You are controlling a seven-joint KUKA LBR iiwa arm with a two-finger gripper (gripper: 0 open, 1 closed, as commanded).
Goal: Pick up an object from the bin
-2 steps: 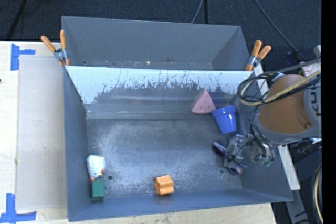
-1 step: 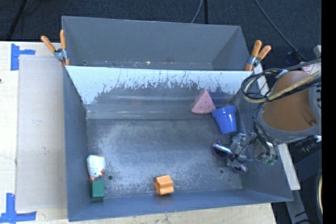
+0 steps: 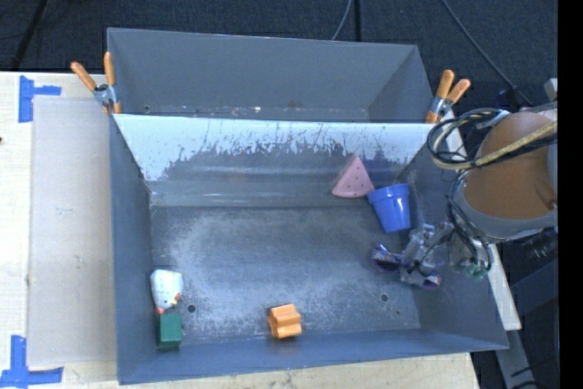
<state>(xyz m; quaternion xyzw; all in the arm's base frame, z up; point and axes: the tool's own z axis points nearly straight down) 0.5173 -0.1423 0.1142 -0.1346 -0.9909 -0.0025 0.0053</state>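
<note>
My gripper (image 3: 425,248) is low at the right side of the bin, close to the right wall. Right at it lies a small purple and dark object (image 3: 398,262), which stretches from the gripper's left to just below it. The two look to be in contact, though I cannot make out a grip. A blue cup (image 3: 392,207) lies tilted just above and to the left of the gripper. A pink cone-shaped piece (image 3: 352,179) rests beyond the cup against the back slope.
An orange block (image 3: 285,321) sits near the front wall at the middle. A white piece (image 3: 165,286) and a green block (image 3: 169,327) lie together in the front left corner. The arm with its orange cover and cables overhangs the right rim.
</note>
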